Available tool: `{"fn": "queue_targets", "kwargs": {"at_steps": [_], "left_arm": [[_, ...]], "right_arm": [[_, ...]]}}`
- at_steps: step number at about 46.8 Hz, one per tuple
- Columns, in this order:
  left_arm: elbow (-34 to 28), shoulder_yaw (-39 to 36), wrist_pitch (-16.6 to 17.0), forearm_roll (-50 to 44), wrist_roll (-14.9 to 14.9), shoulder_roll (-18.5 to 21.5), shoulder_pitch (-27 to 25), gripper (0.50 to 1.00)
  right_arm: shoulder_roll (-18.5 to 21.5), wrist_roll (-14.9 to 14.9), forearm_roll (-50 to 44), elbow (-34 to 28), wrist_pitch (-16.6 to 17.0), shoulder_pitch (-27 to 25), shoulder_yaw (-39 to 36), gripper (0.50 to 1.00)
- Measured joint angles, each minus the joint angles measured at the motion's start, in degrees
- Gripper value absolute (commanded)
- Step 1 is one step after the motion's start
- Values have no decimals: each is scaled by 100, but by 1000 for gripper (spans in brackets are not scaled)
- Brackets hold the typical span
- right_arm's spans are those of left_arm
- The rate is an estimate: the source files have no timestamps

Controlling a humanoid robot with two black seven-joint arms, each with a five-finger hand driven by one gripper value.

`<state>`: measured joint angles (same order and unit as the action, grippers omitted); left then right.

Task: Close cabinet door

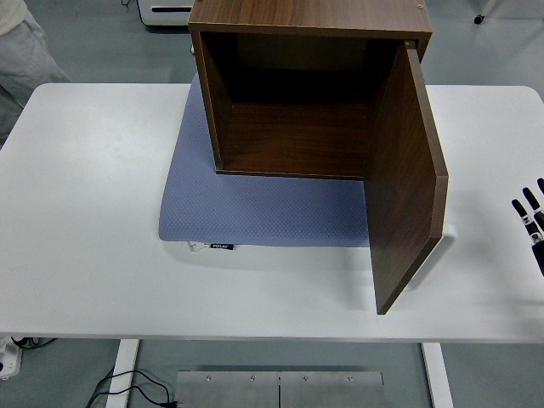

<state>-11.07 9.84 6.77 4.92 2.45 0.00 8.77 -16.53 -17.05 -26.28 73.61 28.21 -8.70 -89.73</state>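
A dark wooden cabinet (297, 93) stands on a blue-grey mat (255, 204) at the table's middle back, its inside bare. Its door (408, 178) is hinged on the right and swung wide, sticking out toward the near edge. At the right picture edge, only the straight, spread black fingertips of my right hand (533, 223) show, well to the right of the door and not touching it. My left hand is out of sight.
The white table (85, 212) spreads wide on both sides of the mat. A white block (429, 259) sits behind the door's lower edge. A person's grey-clad leg (21, 51) shows at the top left.
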Motion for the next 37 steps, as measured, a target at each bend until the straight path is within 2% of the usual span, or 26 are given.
{"fn": "queue_targets", "kwargs": {"at_steps": [27,37], "left_arm": [[0,0,0,0,2,0,1,1000],[0,0,0,0,3,0,-1,1000]], "right_arm": [[-8,17,-5,24,84,-2,47,1000],[-61,31,-43,236,150,-9,177,1000]]}}
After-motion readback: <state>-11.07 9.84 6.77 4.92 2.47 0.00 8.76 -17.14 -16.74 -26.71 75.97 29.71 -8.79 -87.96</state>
